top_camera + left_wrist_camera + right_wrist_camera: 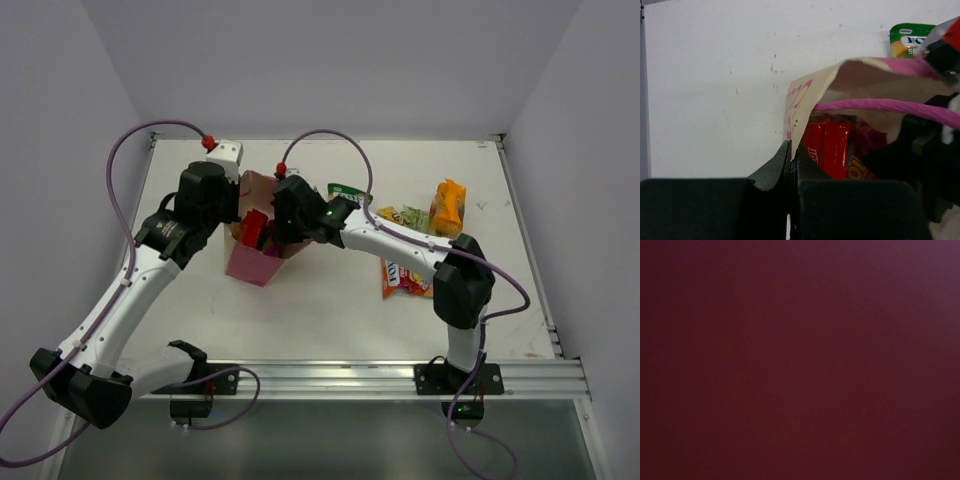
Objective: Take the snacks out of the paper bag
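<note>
Left wrist: left fingers clamp the floppy bag rim; the red packet just right of them looks light, slippery, best edge-pinched; right fingers closed, hold unclear.

The paper bag is matt paper, pink outside and tan kraft inside, with a twisted pink cord handle. The red packet and the orange packet are glossy, crinkled film. The white surface looks smooth, matt and lightly scuffed. The left hand is matt black plastic, and the front rail is ribbed bare metal.
</note>
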`<state>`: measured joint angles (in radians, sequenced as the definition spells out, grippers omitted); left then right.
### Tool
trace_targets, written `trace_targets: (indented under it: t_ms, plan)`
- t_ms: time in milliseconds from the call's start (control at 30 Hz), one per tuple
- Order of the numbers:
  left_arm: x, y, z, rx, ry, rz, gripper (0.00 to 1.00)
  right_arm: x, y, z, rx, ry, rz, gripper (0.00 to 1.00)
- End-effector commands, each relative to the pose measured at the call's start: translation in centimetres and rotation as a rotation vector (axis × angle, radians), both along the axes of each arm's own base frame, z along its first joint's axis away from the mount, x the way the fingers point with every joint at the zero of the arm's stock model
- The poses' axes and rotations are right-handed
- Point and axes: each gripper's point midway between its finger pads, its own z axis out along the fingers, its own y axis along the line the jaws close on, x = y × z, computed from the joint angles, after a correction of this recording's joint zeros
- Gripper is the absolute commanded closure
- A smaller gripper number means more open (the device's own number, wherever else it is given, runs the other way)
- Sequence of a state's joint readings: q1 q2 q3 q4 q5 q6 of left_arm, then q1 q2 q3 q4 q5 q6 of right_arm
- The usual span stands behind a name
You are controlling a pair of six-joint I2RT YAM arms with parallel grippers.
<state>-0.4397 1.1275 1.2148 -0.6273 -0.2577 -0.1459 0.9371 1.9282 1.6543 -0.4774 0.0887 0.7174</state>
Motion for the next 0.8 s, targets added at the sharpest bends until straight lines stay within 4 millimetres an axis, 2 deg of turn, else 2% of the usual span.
trace_targets:
  t_ms: [0, 100, 200, 267, 333, 433, 533, 567, 633, 667, 767]
  plan:
    - [0.6, 1.1, 3.5, -0.015, -0.125, 0.060, 1.00, 1.0, -0.2, 17.4, 0.248, -0.375, 0.067, 1.00]
    - [0.6, 1.2, 3.2, 0.000, -0.106, 0.067, 1.00, 0.6, -0.9, 21.8, 0.287, -0.469, 0.090, 1.00]
    - [0.8, 0.9, 3.1, -0.007, -0.101, 0.060, 1.00, 0.7, -0.6, 23.6, 0.296, -0.503, 0.119, 1.00]
    - [0.9, 0.7, 3.2, -0.016, -0.104, 0.053, 1.00, 0.7, -0.3, 23.7, 0.290, -0.493, 0.129, 1.00]
    - [0.9, 0.6, 3.5, -0.022, -0.111, 0.055, 1.00, 0.3, 0.0, 24.7, 0.310, -0.505, 0.154, 1.00]
    - [1.1, 1.2, 3.9, -0.009, -0.113, 0.086, 1.00, 0.1, -0.8, 27.3, 0.339, -0.563, 0.154, 1.00]
    - [1.6, 2.1, 3.7, 0.035, -0.099, 0.134, 1.00, -0.7, -3.2, 31.8, 0.369, -0.672, 0.145, 1.00]
    - [1.9, 2.4, 3.4, 0.055, -0.091, 0.153, 1.00, -1.2, -4.8, 34.2, 0.395, -0.720, 0.134, 1.00]
    - [2.2, 2.7, 3.3, 0.068, -0.094, 0.163, 1.00, -1.9, -7.1, 37.3, 0.407, -0.801, 0.118, 1.00]
    - [2.4, 3.0, 3.2, 0.077, -0.097, 0.177, 1.00, -2.8, -9.2, 39.4, 0.426, -0.846, 0.099, 1.00]
    - [3.1, 3.4, 3.3, 0.101, -0.115, 0.191, 1.00, -3.3, -12.8, 40.8, 0.405, -0.895, 0.050, 1.00]
